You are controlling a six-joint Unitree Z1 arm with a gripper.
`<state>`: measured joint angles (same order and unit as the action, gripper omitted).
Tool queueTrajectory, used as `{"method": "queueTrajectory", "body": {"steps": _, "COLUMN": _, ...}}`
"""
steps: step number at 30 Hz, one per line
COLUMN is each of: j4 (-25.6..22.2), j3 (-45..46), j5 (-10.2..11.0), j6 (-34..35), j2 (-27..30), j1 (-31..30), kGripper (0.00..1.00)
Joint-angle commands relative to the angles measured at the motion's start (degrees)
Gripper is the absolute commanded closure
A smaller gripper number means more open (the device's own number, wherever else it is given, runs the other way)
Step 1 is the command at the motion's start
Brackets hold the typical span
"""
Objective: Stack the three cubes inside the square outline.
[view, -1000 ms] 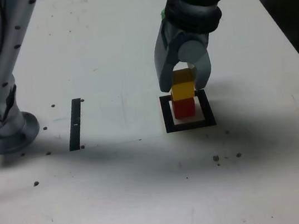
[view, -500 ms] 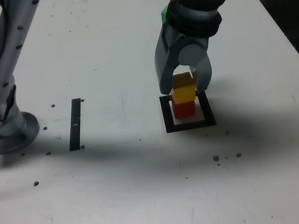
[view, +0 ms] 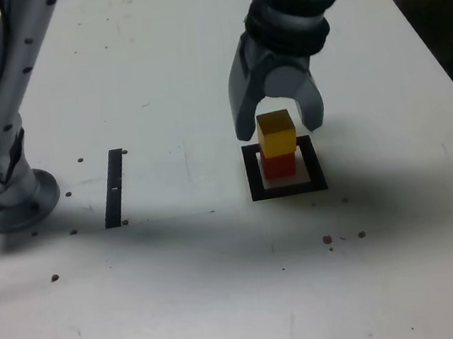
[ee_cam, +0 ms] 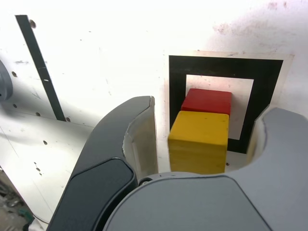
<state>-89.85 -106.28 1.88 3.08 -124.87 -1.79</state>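
Note:
A yellow cube [view: 276, 133] rests on top of a red cube [view: 279, 164], and the pair stands inside the square outline [view: 253, 176] on the white table. My gripper [view: 280, 130] hangs just above and around the yellow cube, open, with a finger on each side and a gap to both. The wrist view shows the yellow cube [ee_cam: 199, 139] between the spread fingers [ee_cam: 142, 139], the red cube [ee_cam: 207, 101] under it, and the black outline [ee_cam: 175, 86] around them. The gripper [ee_cam: 202, 144] holds nothing.
A narrow black strip [view: 114, 188] lies on the table at the exterior view's left; the wrist view shows the strip [ee_cam: 38, 67] too. The arm's round base [view: 5, 198] stands at the far left edge. Small dark specks dot the table top.
The jaws have spread from shut on the yellow cube to open. The yellow cube now stands free on the red one, and the gripper has moved slightly sideways.

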Motion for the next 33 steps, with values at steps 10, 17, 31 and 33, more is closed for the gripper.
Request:
{"method": "queueTrajectory", "body": {"steps": 10, "j4": -1.2, "j3": 1.1, "j5": 2.3, "j6": -0.3, "j2": 4.7, "j1": 4.2, "kGripper": 0.00}}
{"method": "queueTrajectory", "body": {"steps": 17, "j4": -1.1, "j3": 1.9, "j5": 2.9, "j6": -2.5, "j2": 6.3, "j1": 9.2, "kGripper": 0.00}}
{"method": "queueTrajectory", "body": {"steps": 31, "j4": -0.4, "j3": -1.1, "j5": 3.6, "j6": -7.5, "j2": 5.4, "j1": 23.9, "kGripper": 0.00}}
{"method": "queueTrajectory", "body": {"steps": 33, "j4": -0.4, "j3": -1.9, "j5": 3.7, "j6": -7.9, "j2": 4.9, "j1": 25.5, "kGripper": 0.00}}
